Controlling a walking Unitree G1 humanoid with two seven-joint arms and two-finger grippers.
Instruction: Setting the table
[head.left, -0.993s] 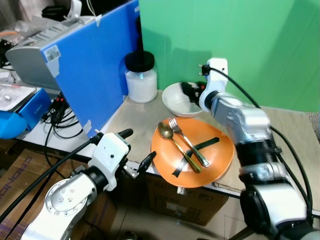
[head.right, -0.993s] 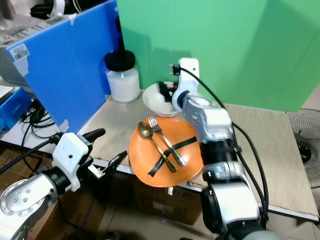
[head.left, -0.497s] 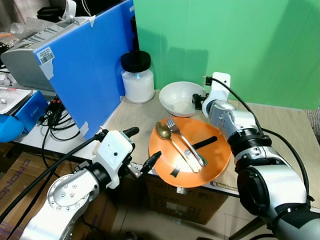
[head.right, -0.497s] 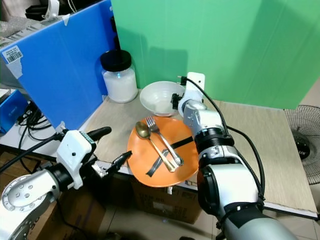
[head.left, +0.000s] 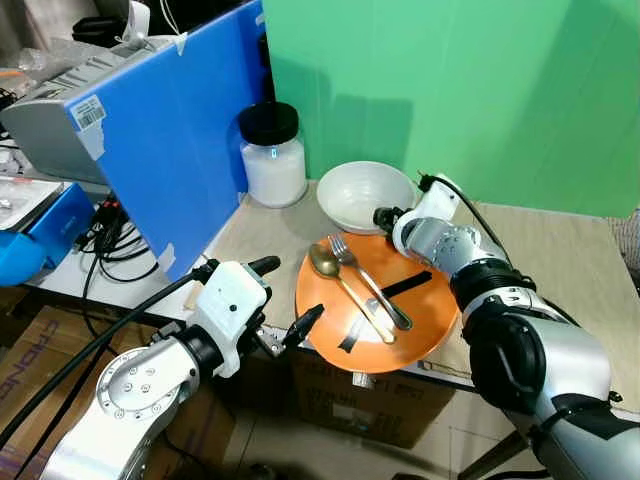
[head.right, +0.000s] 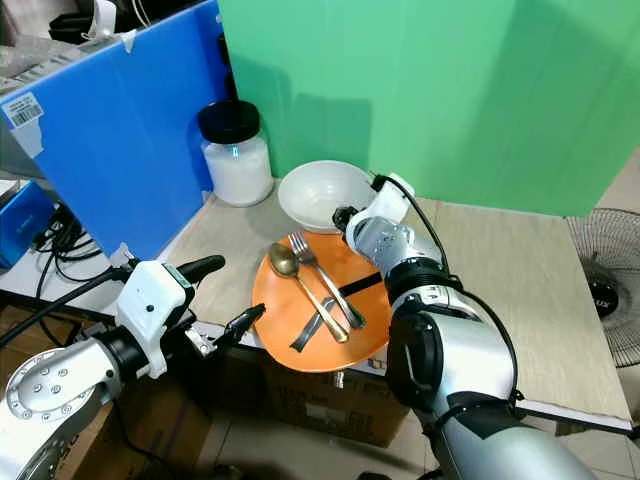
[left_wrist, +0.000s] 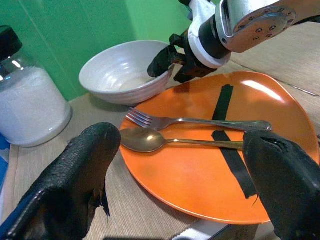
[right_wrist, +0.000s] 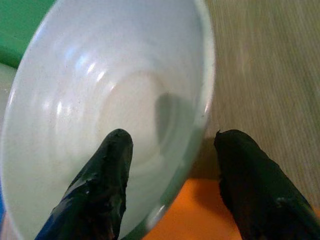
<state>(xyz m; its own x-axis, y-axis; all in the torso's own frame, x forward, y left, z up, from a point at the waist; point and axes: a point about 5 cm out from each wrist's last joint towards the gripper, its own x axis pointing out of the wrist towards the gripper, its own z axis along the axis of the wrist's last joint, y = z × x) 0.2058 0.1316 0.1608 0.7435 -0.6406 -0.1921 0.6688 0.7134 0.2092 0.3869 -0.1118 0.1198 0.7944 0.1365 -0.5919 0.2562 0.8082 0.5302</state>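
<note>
1. Fingers: the left gripper (head.left: 283, 298) has its two black fingers (left_wrist: 82, 170) spread wide and holding nothing, just off the worktop's (head.left: 270, 235) near edge and aimed at the plate. The right gripper (right_wrist: 167, 175) is also parted, one finger inside the bowl and one outside, straddling the rim; we cannot tell whether either finger touches it.
2. Near the worktop's far-left corner stands a white-filled jar (head.left: 274, 155) with a black lid, against the blue panel (head.left: 170, 120).
3. The orange plate (head.left: 425, 320) sits at the near edge, its front lip overhanging slightly. On it lie a gold spoon (head.left: 345, 290) and a silver fork (head.left: 370, 285), side by side, across two strips of black tape (left_wrist: 223, 102).
4. The white bowl (head.left: 362, 195) stands empty just behind the plate, touching or nearly touching its far rim.
5. Our judgement of the risks:
   - A one-sided rim pinch may tilt the bowl on lifting, or let it slip.
   - Dragging the bowl forward could nudge the plate further over the edge.
   - The left gripper closing in may bump the plate and scatter the cutlery.
</note>
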